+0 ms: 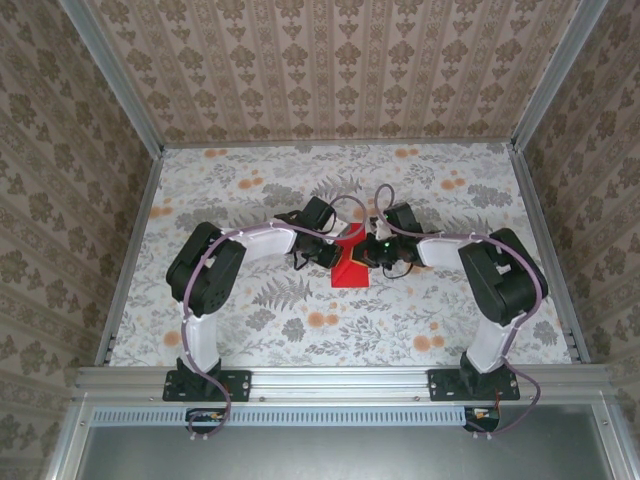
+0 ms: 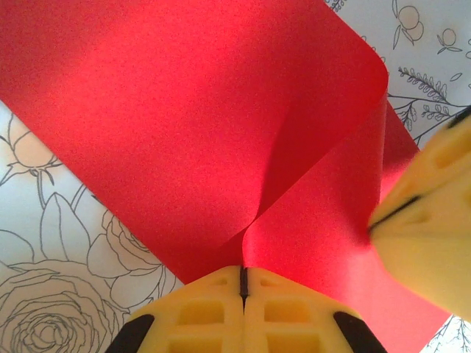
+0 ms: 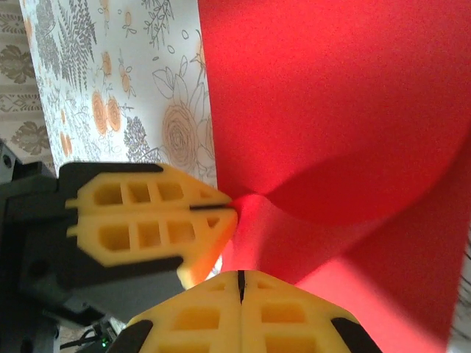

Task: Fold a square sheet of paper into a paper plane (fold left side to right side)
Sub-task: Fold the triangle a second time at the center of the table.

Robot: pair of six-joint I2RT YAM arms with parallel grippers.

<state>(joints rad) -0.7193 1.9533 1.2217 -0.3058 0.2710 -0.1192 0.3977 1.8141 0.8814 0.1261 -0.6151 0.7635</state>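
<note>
The square sheet of paper (image 1: 351,273) is bright red and lies mid-table on the flower print. One side of it (image 2: 184,110) is lifted and bent over the rest in a soft curve, with no sharp crease. My left gripper (image 2: 243,278) is shut on the raised edge, its yellow fingers pressed together. My right gripper (image 3: 241,278) is shut on the same raised red edge (image 3: 331,95), a finger's width from the left gripper (image 3: 234,209). From above, the left gripper (image 1: 338,250) and right gripper (image 1: 372,252) meet tip to tip over the sheet. A paper plane is out of view.
The table cover (image 1: 250,190) carries grey leaves and orange flowers. Metal rails run along the left (image 1: 130,250), right (image 1: 545,250) and near (image 1: 340,378) edges, with patterned walls behind. Both arm bases stand on the near rail.
</note>
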